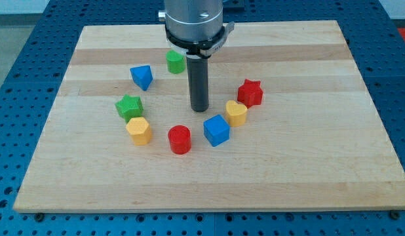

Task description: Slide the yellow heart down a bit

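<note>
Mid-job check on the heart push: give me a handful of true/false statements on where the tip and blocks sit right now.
1. My tip touches the yellow heart. False: it stands apart from it, toward the view's left.
2. The red star sits just up-right of the yellow heart. True.
3. The blue cube lies above the heart in the view. False: it lies down-left of it, close by.
4. The green cylinder-like block is up-left of the rod. True.
5. The red cylinder is at the view's top. False: it sits low in the ring, beside the yellow hexagon.
</note>
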Controlling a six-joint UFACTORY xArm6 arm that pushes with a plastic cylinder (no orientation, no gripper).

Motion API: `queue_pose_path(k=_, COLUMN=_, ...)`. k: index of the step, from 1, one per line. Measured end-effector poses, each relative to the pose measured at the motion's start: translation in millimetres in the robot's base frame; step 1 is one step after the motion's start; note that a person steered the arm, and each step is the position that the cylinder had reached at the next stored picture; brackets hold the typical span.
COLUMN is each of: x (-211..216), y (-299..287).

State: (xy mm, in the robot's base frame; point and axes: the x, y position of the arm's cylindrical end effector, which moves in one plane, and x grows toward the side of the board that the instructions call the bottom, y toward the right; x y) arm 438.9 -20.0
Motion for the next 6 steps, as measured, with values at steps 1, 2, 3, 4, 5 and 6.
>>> queue_pose_path(k=1, x=0.1, y=28.0)
queue_pose_path(k=2, x=0.4, y=52.2)
queue_pose_path(k=3, x=0.7, y=53.8)
queue_pose_path(k=4, x=10.6, y=53.8)
queue_pose_path(k=5, x=22.9, y=55.6)
queue_pose_path(k=6, x=22.9, y=55.4)
